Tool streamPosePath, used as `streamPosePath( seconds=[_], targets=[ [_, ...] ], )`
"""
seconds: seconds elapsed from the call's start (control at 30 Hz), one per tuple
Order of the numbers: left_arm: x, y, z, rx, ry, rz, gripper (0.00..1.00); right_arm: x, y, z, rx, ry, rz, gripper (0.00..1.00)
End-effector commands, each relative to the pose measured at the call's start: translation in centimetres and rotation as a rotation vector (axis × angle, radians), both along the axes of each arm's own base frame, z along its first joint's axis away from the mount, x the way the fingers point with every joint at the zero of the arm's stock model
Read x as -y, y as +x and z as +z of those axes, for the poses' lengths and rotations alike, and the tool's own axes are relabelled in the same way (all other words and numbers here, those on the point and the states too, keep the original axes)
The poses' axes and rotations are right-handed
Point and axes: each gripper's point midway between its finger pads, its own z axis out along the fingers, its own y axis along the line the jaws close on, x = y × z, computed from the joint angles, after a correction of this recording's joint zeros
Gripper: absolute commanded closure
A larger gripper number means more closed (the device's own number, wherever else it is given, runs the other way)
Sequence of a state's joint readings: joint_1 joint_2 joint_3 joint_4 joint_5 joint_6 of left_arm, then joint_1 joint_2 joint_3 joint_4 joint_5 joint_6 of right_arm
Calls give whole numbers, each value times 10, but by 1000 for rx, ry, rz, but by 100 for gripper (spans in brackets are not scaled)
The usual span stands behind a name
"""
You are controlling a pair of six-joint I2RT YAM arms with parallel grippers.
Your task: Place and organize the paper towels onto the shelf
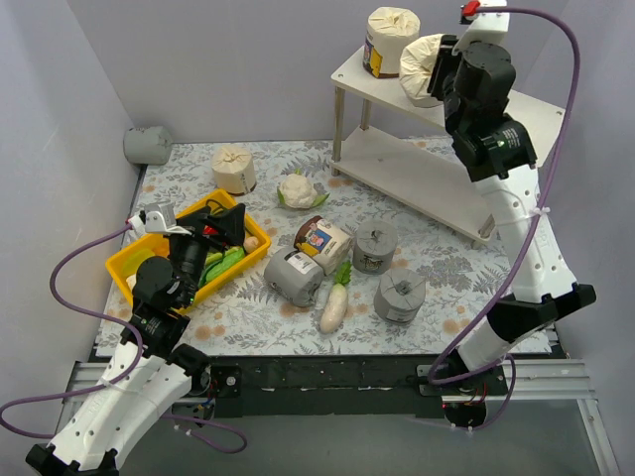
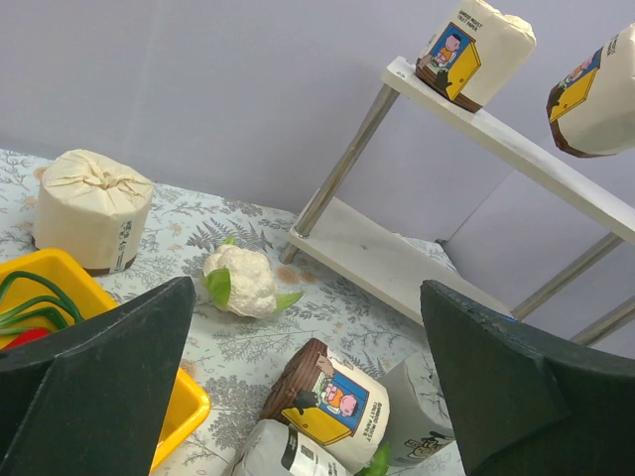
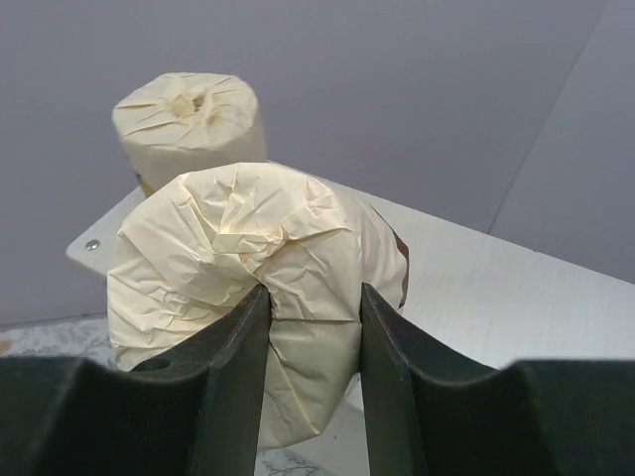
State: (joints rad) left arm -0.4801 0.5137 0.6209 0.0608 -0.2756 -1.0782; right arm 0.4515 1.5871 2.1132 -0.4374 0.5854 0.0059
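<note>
Right end effector was clamped on the cream paper towel roll by its pleated end. The roll's axis was tilted, running away from the fingers, over the top board of the shelf, just beside the upright roll. Left end effector gaped wide, well apart from the shelf; right arm was nearer.

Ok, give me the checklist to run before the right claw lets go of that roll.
1. Right claw shut on cream roll: ok.
2. Roll over the shelf's top board: ok.
3. Roll resting on board: not ok, hangs above it.
4. Roll upright: not ok, tilted.
5. Clear of the standing roll: ok, apart.
6. Left claw away from shelf: ok, open over yellow tray.
</note>
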Motion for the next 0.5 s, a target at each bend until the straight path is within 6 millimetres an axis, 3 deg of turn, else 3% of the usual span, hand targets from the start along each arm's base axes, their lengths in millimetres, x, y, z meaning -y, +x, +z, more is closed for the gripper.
streamPosePath(
  seconds=[0.0,0.23,0.27,0.47],
  targets=[
    [0,1,2,8,4,-1,2,28,13,34,100,98,-12,56],
    [-1,2,0,2,7,5,2,45,45,25,79,180,43,54],
    [-1,2,0,2,7,5,2,45,54,16,59,180,42,53],
    [0,2,0,-1,8,5,2,61,59,21,76,194,26,24]
  ],
)
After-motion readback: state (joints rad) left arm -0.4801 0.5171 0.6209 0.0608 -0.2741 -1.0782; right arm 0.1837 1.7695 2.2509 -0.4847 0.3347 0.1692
